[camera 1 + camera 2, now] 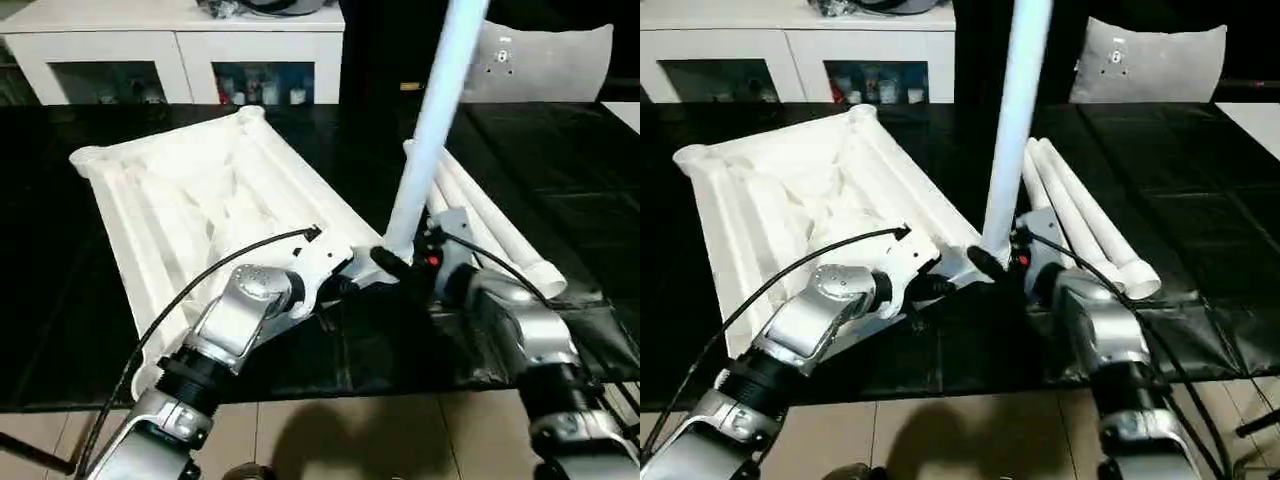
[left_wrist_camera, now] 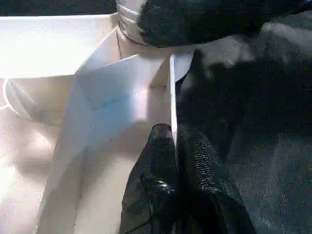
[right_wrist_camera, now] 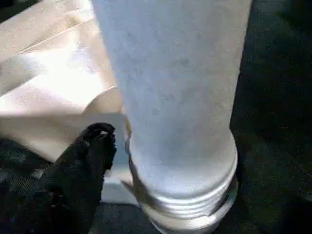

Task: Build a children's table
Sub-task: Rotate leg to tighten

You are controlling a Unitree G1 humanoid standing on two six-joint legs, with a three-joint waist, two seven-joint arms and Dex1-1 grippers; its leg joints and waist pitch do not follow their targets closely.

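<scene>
The children's table top (image 1: 190, 195) lies upside down on a black surface, ribbed underside up. One white leg (image 1: 432, 130) stands upright in the near right corner socket, and its threaded base (image 3: 185, 204) shows in the right wrist view. My right gripper (image 1: 400, 262) straddles the leg's base. One of its black fingers (image 3: 97, 144) stands just off the leg, and the other is hidden behind it. My left gripper (image 2: 174, 139) is shut on the thin rim wall (image 2: 171, 92) of the table top, close to that corner.
More loose white legs (image 1: 490, 225) lie side by side to the right of the upright one. A white cabinet with glass doors (image 1: 180, 45) stands behind, and a grey cushion (image 1: 545, 60) at the back right. The black surface's front edge (image 1: 300, 400) borders tiled floor.
</scene>
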